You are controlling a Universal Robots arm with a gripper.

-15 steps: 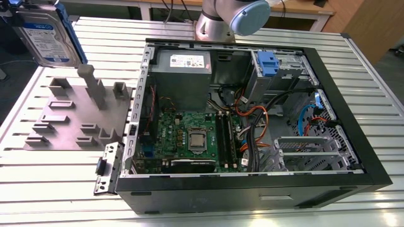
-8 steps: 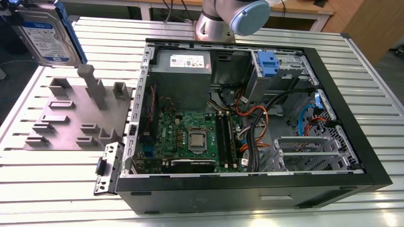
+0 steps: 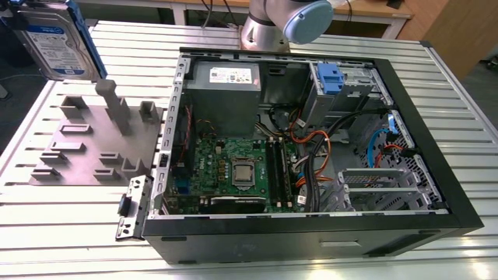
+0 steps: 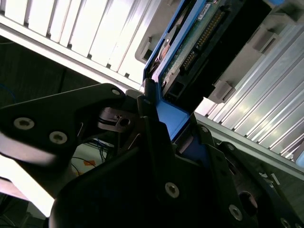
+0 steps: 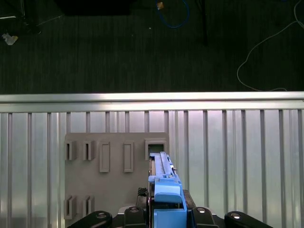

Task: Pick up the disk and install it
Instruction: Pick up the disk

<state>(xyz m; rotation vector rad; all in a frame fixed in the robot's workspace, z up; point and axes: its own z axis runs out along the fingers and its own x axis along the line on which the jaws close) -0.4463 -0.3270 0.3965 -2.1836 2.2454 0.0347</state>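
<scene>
- Your claw (image 4: pixel 174 124) is clamped on the disk (image 4: pixel 199 42). In the second wrist view its black fingers (image 4: pixel 148 111) press against the blue frame from both sides.
- In the first wrist view you see the disk (image 5: pixel 166 187) edge-on, blue frame toward the camera, held in the claw (image 5: pixel 167 213).
- In the exterior view the disk (image 3: pixel 56 41) is upright and off the table (image 3: pixel 78 233), over the table's corner at the exterior view's far left, with its white-and-blue label facing the camera.
- The grey fixture block (image 3: pixel 90 143) lies flat on the table near the edge on the exterior view's left, with slots and posts on top. The disk sits above its far end.
- In the first wrist view the disk lines up over the slotted fixture block (image 5: pixel 111 180). You cannot tell whether they touch.
- The open computer case (image 3: pixel 311 227) lies on its side mid-table, just beside the fixture block.
- Inside it are the motherboard (image 3: pixel 233 169), the grey power supply (image 3: pixel 225 87) and a blue latch (image 3: pixel 330 79) at the drive bay.
- Your robot arm (image 3: pixel 284 23) stands at the far edge behind the case.
</scene>
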